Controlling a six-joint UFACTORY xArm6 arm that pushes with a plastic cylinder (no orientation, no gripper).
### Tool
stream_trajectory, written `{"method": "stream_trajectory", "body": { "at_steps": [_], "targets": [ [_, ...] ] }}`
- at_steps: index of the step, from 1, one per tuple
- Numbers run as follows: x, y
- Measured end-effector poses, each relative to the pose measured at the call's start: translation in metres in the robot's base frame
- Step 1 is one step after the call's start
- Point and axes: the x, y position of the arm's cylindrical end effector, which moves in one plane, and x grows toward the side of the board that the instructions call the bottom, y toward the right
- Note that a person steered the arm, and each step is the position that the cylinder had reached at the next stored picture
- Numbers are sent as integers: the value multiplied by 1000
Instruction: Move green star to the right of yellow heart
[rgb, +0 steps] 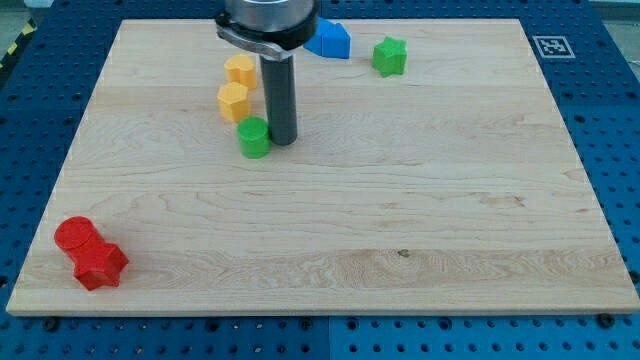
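The green star lies near the view's top, right of centre. Two yellow blocks sit left of centre: the upper one looks like the yellow heart, and the lower one looks like a hexagon. My tip rests on the board just right of a green round block, touching or nearly touching it. The tip is below and right of the yellow blocks, and far left of and below the green star.
A blue block lies at the view's top, partly hidden behind the arm's body, left of the green star. A red round block and a red star sit together at the bottom left of the wooden board.
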Motion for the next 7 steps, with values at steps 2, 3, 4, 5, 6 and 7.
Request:
{"method": "stream_trajectory", "body": {
  "at_steps": [2,3,4,5,6,7],
  "targets": [
    [0,-13],
    [-2,28],
    [-12,95],
    [-42,142],
    [-96,149],
    [-139,149]
  ]
}}
